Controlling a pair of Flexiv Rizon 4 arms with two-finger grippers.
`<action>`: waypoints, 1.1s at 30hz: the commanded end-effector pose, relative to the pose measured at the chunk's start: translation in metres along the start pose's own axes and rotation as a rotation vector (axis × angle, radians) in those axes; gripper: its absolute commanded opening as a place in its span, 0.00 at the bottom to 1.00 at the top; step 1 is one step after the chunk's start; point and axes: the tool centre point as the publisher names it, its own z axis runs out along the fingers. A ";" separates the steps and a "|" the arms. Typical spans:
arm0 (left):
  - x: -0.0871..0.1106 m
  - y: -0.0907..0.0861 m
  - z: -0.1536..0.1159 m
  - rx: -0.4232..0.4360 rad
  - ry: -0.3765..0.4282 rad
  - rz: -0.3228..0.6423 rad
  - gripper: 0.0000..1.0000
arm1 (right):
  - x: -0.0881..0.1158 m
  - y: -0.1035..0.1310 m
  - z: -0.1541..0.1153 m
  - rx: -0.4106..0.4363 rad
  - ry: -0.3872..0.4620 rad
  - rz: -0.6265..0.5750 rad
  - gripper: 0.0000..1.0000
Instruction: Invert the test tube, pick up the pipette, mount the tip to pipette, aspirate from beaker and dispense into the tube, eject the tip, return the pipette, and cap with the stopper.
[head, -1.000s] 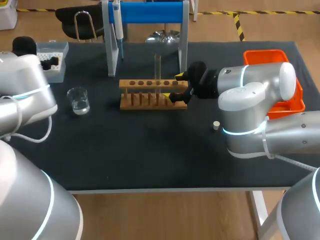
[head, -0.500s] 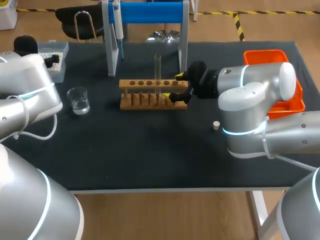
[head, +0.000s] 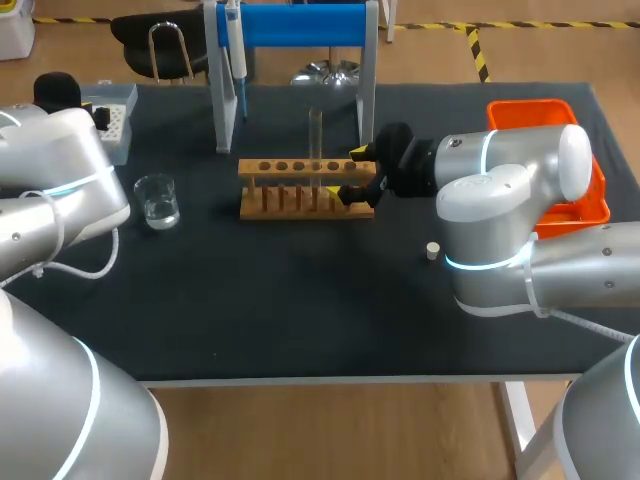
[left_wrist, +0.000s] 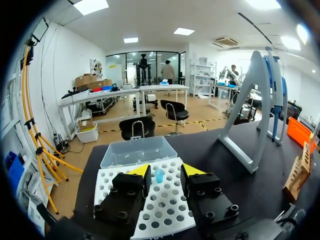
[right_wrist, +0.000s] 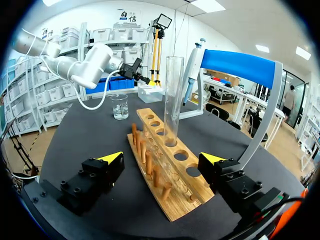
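The setting is a laboratory workstation fitted out for robotic liquid handling. A dark bench (head: 300, 320) carries standard wet-lab equipment:

- a wooden test tube rack (head: 305, 190) with one glass test tube (head: 316, 135) standing upright in it
- a glass beaker (head: 157, 200) holding clear liquid
- a pipette (head: 236, 60) hanging on a blue-topped stand (head: 300, 25)
- a tip box (left_wrist: 167, 205) whose white perforated plate holds a blue pipette tip (left_wrist: 159, 175)
- a small stopper (head: 432, 250) lying loose
- an orange tray (head: 530, 105) at the right edge

Two grey robot arms, left arm (head: 50, 190) and right arm (head: 510, 190), enter from opposite sides.
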 end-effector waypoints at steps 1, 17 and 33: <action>0.000 0.000 0.003 0.002 0.000 0.001 0.36 | 0.001 0.000 0.000 -0.001 -0.002 0.000 1.00; 0.000 0.002 0.006 0.005 0.001 -0.006 0.39 | 0.001 0.000 0.000 -0.001 -0.002 0.000 1.00; -0.002 0.007 0.012 0.000 0.002 -0.009 0.40 | 0.001 0.000 0.000 -0.001 -0.002 0.000 1.00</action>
